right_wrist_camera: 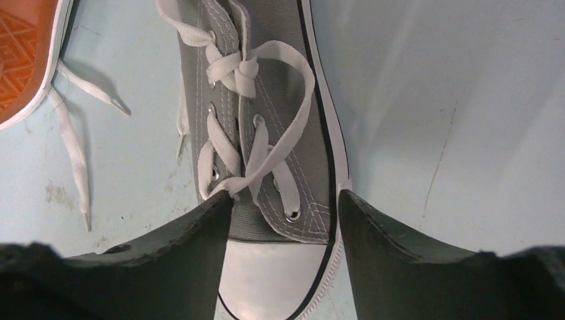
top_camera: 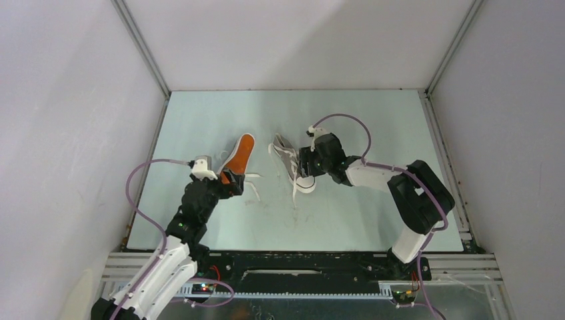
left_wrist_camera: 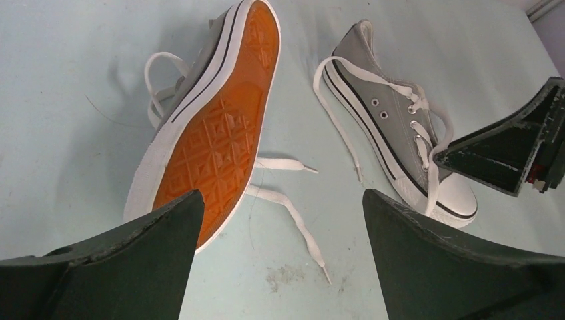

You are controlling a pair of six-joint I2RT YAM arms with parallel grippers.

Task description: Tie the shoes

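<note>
Two grey shoes with white laces lie mid-table. One shoe is tipped on its side, its orange sole facing my left gripper. That gripper is open just in front of the sole's near end, with only table and a loose lace end between its fingers. The other shoe stands upright, its laces loosely crossed and untied. My right gripper is over its laces, closing on a loose lace. The left wrist view also shows this shoe and the right gripper.
White enclosure walls close in the pale green table on three sides. A metal rail with the arm bases runs along the near edge. Smudges mark the surface near the lace end.
</note>
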